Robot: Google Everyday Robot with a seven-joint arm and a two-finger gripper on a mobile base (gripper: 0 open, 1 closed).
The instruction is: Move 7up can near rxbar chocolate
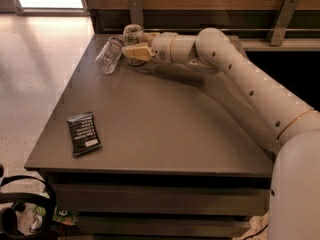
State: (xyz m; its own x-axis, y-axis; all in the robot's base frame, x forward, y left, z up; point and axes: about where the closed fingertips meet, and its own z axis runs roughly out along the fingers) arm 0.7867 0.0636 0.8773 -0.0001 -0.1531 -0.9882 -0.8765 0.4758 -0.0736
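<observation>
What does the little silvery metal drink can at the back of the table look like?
The small silvery metal drink can stands upright near a far corner of the dark table. Its round shiny top and some pale side show; the robot's beige gripper sits right against it, hiding its middle. A clear crinkled plastic bottle lies close beside it.

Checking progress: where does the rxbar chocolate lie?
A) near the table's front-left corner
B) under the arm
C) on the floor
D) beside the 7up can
A: the rxbar chocolate lies near the front-left corner of the table, far from the 7up can, which stands at the far edge by the end effector.
</observation>
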